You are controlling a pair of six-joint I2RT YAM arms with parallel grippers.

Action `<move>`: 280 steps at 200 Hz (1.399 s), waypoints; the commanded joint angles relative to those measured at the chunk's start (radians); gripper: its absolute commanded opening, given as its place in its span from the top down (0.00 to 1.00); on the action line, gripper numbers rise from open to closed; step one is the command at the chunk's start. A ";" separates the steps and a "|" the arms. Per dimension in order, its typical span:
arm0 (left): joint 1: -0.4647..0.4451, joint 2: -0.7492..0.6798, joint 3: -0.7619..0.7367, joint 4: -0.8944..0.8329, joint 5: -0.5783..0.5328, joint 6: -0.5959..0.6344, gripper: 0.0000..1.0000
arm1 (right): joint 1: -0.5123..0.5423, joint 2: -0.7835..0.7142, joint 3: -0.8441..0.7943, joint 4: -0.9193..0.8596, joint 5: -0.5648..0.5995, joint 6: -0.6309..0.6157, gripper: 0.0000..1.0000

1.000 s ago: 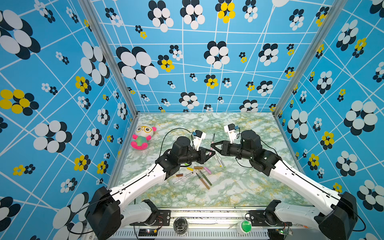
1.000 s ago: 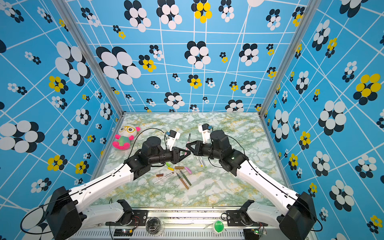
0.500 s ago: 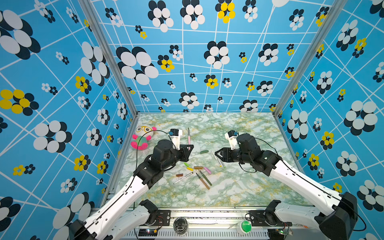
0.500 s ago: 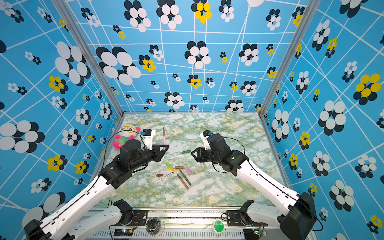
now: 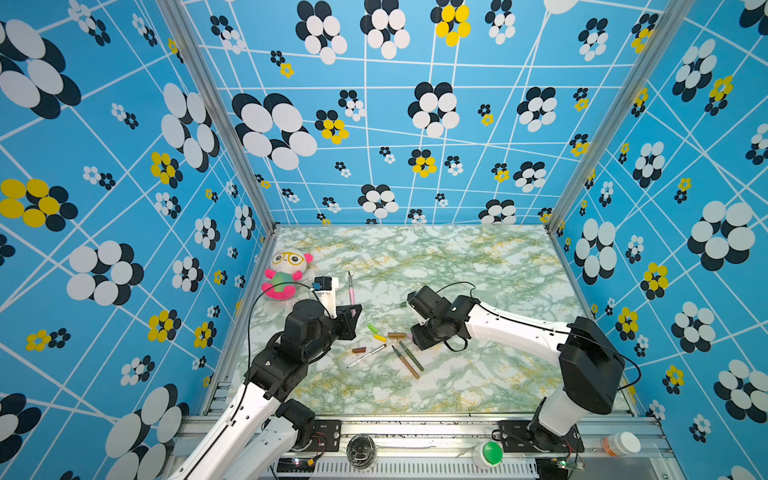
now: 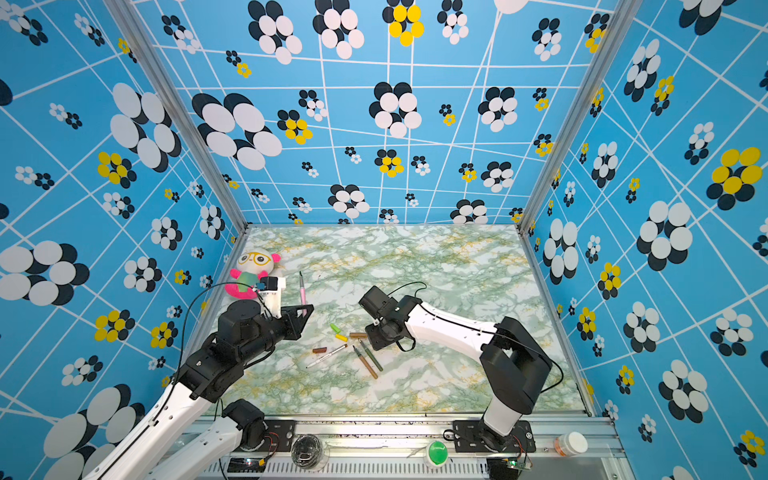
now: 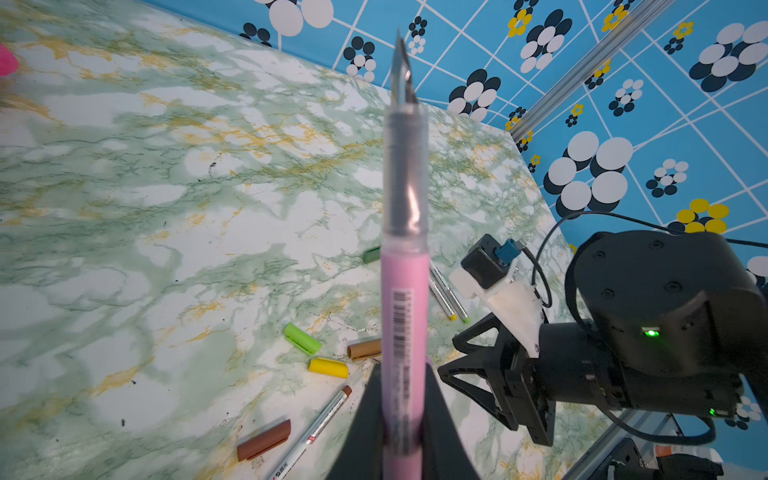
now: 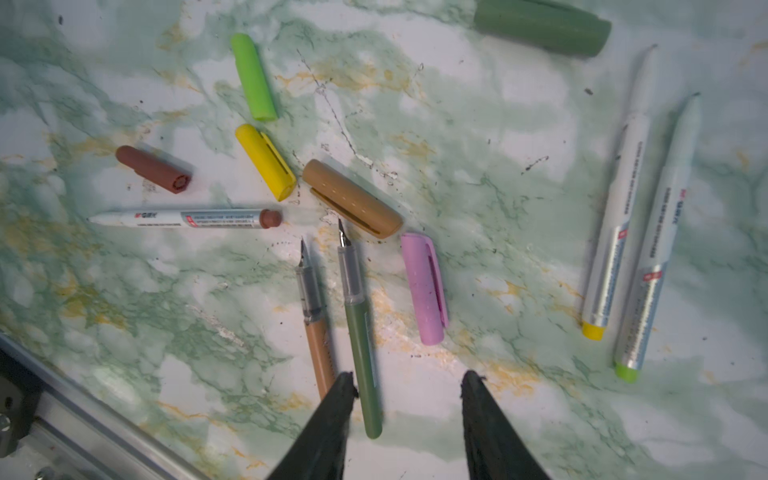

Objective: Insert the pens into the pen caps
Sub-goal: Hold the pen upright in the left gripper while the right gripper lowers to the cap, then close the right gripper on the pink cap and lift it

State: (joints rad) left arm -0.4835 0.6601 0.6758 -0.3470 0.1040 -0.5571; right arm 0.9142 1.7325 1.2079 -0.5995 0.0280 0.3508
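I see the pink pen (image 7: 405,332) blurred and running off the left wrist view's edge; the right wrist view clips the dark green cap (image 8: 540,27)

- There's the tabletop (image 8: 498,124), a smooth, faintly glossy marble-print sheet.
- The pink pen (image 7: 405,311) shows a matt plastic barrel, clear plastic grip section and shiny metal nib.
- The pink cap (image 8: 424,289) and tan cap (image 8: 351,199) look like smooth, matt plastic.
- The plush toy (image 5: 284,272) is soft, fuzzy cloth.

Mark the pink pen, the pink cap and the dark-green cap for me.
pink pen (image 7: 405,299), left wrist view, on the pink barrel at the barcode.
pink cap (image 8: 422,289), right wrist view, middle of its body.
dark-green cap (image 8: 540,25), right wrist view, middle of its body.
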 commanded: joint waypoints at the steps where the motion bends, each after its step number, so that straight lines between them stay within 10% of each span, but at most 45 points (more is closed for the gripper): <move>1: 0.012 -0.020 -0.020 -0.007 0.000 0.000 1.00 | 0.011 0.064 0.045 -0.040 0.050 -0.045 0.57; 184: 0.026 -0.015 -0.022 0.026 0.042 -0.010 1.00 | 0.015 0.262 0.088 -0.007 0.114 -0.036 0.78; 280: 0.026 0.049 -0.002 0.066 0.122 -0.018 1.00 | -0.085 0.144 -0.025 0.142 -0.079 0.097 0.84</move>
State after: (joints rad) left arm -0.4644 0.6926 0.6491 -0.3199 0.1734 -0.5655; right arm 0.8600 1.9095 1.2327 -0.4919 0.0216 0.3878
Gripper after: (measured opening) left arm 0.135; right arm 0.166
